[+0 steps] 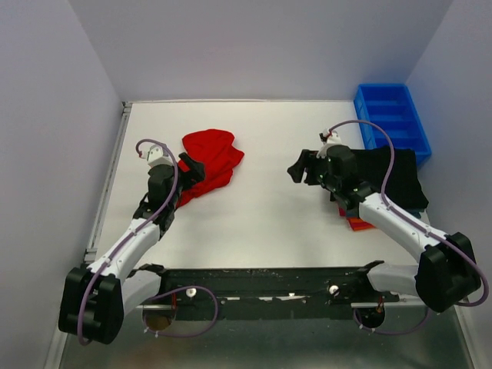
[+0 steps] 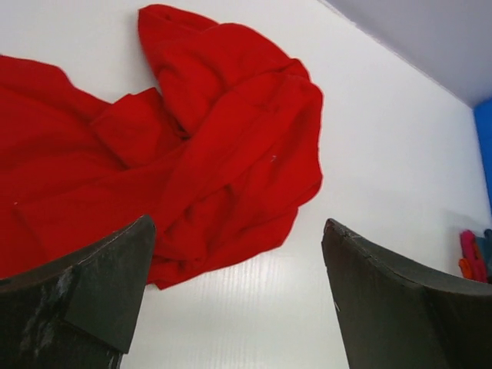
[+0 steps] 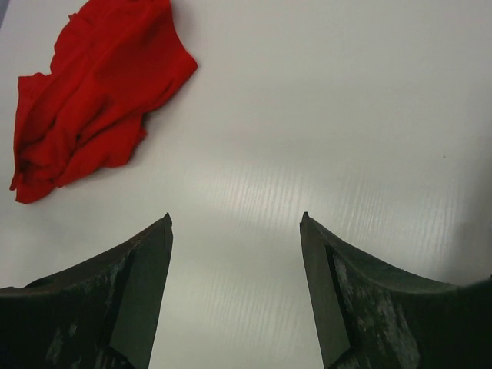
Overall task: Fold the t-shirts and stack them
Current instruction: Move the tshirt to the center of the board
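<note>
On white table (image 1: 269,211), grey walls (image 1: 254,46) around: crumpled red t-shirt (image 1: 209,160); left end effector (image 2: 238,231) released, right end effector (image 3: 234,223) released.

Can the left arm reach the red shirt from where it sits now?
Probably yes. The left pincer is open and right at the edge of the crumpled red shirt, which lies loose on the table with nothing on top of it or between them.
</note>
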{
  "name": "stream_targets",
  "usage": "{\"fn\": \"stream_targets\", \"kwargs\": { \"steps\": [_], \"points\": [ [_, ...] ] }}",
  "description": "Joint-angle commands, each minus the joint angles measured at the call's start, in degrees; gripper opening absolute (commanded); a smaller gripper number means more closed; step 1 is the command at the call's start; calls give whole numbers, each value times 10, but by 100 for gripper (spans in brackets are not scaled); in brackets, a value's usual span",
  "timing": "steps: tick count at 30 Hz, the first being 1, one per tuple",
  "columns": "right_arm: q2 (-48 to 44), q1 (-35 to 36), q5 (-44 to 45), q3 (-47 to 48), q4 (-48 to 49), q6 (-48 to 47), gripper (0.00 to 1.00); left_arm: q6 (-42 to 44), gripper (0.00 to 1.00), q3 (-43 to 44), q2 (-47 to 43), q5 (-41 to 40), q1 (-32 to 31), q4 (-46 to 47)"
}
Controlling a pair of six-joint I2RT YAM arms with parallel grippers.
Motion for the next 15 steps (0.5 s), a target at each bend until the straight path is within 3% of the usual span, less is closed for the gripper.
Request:
{"fn": "stream_targets", "kwargs": {
  "steps": [1, 5, 10, 15],
  "points": [
    [-28, 7, 49, -48, 114, -1, 75, 9, 97, 26, 29, -77, -2, -72],
    [-42, 7, 54, -74, 146, 8, 74, 15, 95, 47, 68, -109, -2, -102],
    [-68, 7, 57, -102, 171, 11, 74, 35, 87, 78, 127, -95, -2, -106],
    [-66, 7, 52, -103, 171, 14, 74, 48, 73, 120, 188, -93, -2, -121]
  ]
}}
